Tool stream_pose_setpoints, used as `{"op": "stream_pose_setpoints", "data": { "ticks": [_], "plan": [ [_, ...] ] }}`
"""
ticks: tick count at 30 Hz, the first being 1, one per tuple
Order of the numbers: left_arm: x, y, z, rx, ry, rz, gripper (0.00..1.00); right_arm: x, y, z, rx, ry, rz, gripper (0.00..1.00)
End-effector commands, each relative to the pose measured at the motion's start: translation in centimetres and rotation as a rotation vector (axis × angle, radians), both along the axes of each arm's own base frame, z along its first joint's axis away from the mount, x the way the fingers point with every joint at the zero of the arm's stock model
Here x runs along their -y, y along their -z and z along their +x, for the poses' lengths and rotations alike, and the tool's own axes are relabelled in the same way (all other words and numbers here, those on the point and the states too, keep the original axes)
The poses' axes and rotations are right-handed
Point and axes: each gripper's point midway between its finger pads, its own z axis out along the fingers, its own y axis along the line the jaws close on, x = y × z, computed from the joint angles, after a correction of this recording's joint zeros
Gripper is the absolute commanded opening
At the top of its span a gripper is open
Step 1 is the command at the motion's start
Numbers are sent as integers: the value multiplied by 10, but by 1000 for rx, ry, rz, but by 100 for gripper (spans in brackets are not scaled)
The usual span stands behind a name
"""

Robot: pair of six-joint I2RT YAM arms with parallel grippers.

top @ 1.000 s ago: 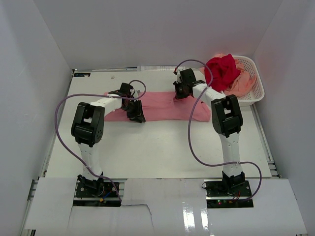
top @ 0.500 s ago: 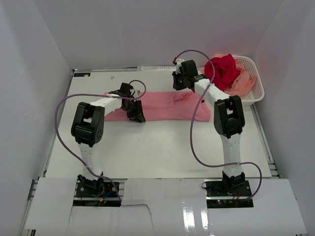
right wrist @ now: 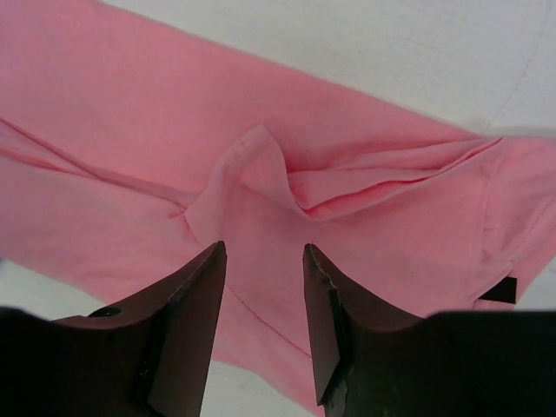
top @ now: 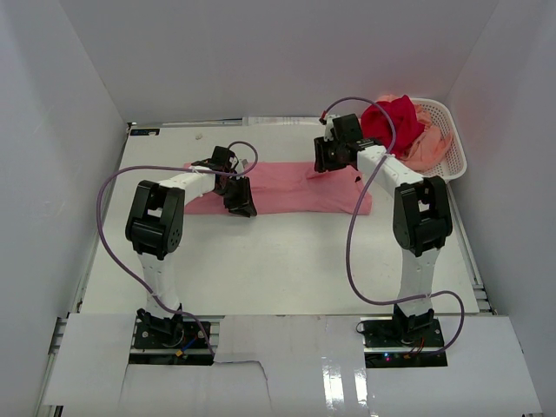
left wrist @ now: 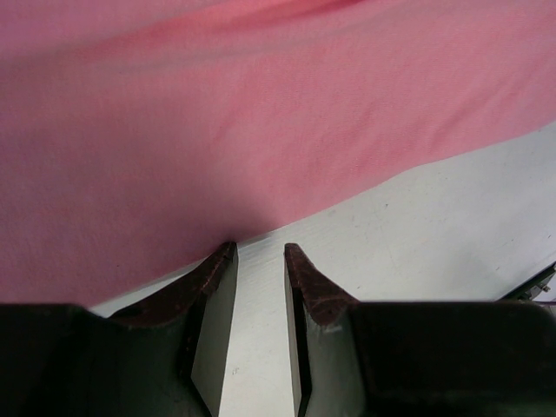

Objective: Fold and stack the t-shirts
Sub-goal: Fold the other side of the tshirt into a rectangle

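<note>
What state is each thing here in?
White plastic lattice basket: holds two shirts.
Plain pink cloth t-shirt: lying flat, folded into a band.
Deep red cloth t-shirt: crumpled in basket.
Pale peach cloth t-shirt: crumpled in basket.
Left arm: jaws open, empty.
Right arm: jaws open, empty.

Three t-shirts in all, one pink t-shirt [top: 291, 188], one red t-shirt [top: 393, 122], one peach t-shirt [top: 425, 150], one basket [top: 454, 149], two arms, left arm [top: 155, 221], right arm [top: 422, 217], one table [top: 278, 261]

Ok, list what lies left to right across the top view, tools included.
left tool → right tool → deep red t-shirt → peach t-shirt. The pink t-shirt spans both tools, so it's left out.
</note>
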Motion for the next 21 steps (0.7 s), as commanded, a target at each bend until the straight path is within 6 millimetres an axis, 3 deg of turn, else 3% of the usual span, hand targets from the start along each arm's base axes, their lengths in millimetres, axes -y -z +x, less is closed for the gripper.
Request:
{"op": "stream_pose_setpoints", "data": {
  "ticks": [1,12,21],
  "plan": [
    [-6,5,-3,-1,5,40,40,-5,2,-13,-71,8,63,48],
    [-8,5,-3,3,7,51,40,-13,34,3,-140,26,77,49],
    [-8,4,-2,5,6,53,40,-16,42,23,-109,32,66,49]
  ]
}}
